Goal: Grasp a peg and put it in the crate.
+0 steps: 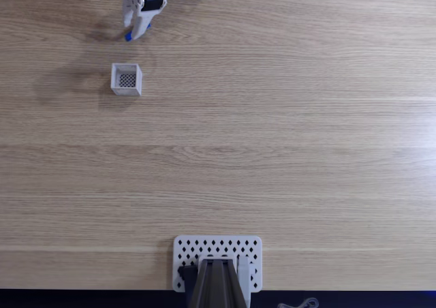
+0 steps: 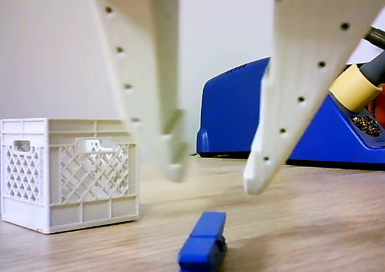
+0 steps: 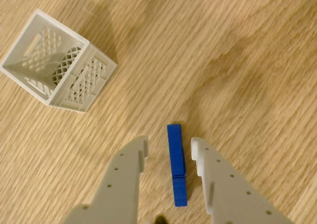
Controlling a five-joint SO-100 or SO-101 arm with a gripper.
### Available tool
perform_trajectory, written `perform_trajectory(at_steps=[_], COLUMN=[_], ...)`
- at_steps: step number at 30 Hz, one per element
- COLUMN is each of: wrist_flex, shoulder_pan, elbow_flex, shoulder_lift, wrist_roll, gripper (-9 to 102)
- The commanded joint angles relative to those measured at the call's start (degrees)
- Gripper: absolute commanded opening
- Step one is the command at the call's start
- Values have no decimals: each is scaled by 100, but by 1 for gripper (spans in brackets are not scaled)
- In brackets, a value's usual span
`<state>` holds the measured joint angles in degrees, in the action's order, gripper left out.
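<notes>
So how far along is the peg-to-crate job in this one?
Early. The open gripper straddles the peg, which lies flat on the table, ungrasped. The crate stands upright nearby with no peg inside. Closing, lifting, carrying and dropping all remain.

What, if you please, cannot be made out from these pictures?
- Peg: in the fixed view, too small, mostly under the gripper.
- Peg's near end: blurred and cut off by the other view's bottom edge.
- Crate inside: hidden by its walls there.
- Blue device: partly behind the fingers.

Wrist view: peg (image 3: 177, 164) between tool (image 3: 170, 149) fingers, crate (image 3: 58, 60) upper left
</notes>
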<state>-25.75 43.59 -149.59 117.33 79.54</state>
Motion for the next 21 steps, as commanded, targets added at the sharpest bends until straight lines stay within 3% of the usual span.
perform_trajectory(at_steps=[1,10,21], wrist_flex=[141,105,53], shoulder_pan=[-70,-211,-141], elbow_flex=[18,-237,-308], shoulder_lift=[255,325,0], wrist_roll=[79,738,826], gripper=[14,13,13])
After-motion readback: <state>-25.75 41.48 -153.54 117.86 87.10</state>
